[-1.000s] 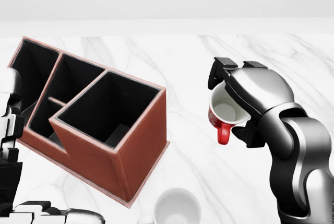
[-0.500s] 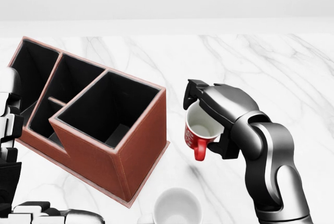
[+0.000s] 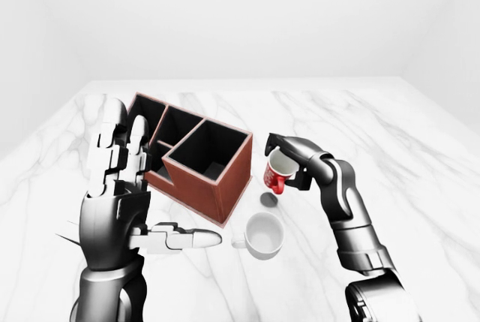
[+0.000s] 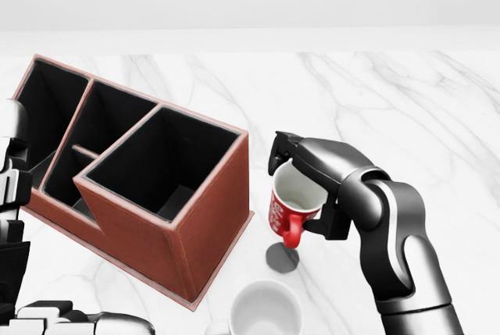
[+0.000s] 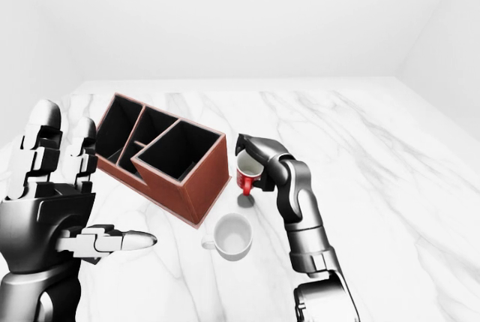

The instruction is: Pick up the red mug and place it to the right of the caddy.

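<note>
The left hand (image 3: 120, 187) stands raised at the left of the left-eye view, its fingers spread and straight, thumb pointing right, gripping nothing and clear of the table (image 3: 420, 164). To its right the caddy (image 4: 141, 187) sits on the marble top, toward the table's left side, turned at an angle; its brown walls enclose several dark compartments, and what lies inside them is too dark to tell. Below the caddy's near corner, close to the table's near edge, a white mug (image 3: 264, 235) stands upright with its mouth open to the cameras and its handle to the left. Right of the caddy's tall end wall, the red mug (image 4: 287, 208) hangs in the air, tilted with its white inside facing up and right and its handle hanging down. Its shadow (image 4: 282, 258) falls as a small dark spot on the table just beneath. The right hand (image 4: 308, 187) is clenched round the mug's rim and body.
</note>
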`<state>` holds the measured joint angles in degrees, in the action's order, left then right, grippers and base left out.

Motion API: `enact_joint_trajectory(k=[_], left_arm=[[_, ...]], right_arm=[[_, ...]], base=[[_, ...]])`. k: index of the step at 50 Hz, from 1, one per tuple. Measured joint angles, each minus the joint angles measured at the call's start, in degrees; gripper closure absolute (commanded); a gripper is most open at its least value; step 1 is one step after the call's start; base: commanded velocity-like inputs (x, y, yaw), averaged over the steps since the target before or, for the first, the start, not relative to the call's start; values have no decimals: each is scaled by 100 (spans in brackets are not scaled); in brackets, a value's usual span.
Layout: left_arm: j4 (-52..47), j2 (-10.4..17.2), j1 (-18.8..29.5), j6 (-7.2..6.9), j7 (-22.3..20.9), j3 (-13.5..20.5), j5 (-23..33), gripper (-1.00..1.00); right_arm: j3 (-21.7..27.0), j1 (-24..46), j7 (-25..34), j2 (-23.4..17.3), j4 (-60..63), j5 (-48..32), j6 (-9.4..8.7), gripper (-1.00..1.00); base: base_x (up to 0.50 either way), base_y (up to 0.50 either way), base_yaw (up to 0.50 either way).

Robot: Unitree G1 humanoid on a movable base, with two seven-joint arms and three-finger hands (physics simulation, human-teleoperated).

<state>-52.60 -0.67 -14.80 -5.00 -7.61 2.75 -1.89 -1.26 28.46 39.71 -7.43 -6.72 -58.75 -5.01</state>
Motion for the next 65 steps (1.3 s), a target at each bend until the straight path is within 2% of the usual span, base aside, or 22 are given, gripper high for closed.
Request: enact_joint_trajectory(k=[65], left_arm=[[-14,-6,-3,0,-13,23,-27,-100]], right_arm=[[-257,393,-1131,232,-1708,242,0,100]], base=[[0,0,0]])
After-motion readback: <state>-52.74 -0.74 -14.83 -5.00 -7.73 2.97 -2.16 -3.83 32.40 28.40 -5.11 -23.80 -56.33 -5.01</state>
